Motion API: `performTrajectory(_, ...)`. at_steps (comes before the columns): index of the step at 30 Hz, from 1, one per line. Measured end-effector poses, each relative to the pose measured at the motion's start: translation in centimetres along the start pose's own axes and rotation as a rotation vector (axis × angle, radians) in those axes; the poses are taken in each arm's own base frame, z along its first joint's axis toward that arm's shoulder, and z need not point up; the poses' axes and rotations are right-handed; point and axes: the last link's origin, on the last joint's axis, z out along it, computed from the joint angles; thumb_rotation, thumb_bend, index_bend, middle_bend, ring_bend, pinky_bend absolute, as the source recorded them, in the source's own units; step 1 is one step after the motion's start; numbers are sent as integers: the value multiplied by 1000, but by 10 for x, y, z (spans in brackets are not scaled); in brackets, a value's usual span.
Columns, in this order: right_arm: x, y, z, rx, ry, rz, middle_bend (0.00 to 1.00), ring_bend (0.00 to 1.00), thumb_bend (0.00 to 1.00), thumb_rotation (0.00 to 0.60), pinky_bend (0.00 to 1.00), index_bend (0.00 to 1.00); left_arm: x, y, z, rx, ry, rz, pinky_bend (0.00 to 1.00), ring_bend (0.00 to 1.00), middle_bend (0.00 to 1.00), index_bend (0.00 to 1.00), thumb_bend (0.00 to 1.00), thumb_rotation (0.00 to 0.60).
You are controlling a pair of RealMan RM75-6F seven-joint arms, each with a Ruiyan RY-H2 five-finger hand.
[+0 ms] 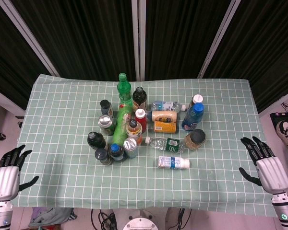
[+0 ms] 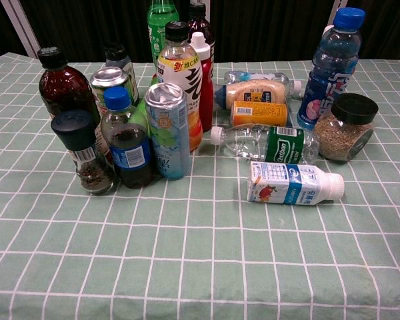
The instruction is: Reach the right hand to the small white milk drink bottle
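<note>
Currently my right hand (image 1: 268,165) sits at 4 o'clock off the table edge, fingers spread wide, holding nothing. My left hand (image 1: 7,173) is at 8 o'clock, also off the edge, fingers apart and empty. Neither shows in the chest view.

Milk bottle (image 1: 174,163) lies on its side on the green checked tablecloth (image 1: 62,120), at 5 o'clock from the bottle cluster, cap (image 2: 333,186) pointing toward 3 o'clock. It is well apart from my right hand. Just behind it, a clear water bottle (image 2: 263,143) with a green label also lies flat; a dark-lidded jar (image 2: 345,127) stands at 1 o'clock from the milk bottle.
</note>
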Motion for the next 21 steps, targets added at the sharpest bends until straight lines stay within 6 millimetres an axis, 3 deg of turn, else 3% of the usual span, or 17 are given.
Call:
performTrajectory(11, -7, -13, 7, 56, -21, 5, 94, 0, 176, 600, 135, 0, 1, 1, 1, -5, -2, 2, 160, 113, 109, 220, 0, 600)
performTrajectory(21, -34, -71, 41, 279, -156, -114, 137, 0, 176, 600, 135, 0, 3, 2, -8, -7, 17, -8, 160, 113, 109, 220, 0, 600)
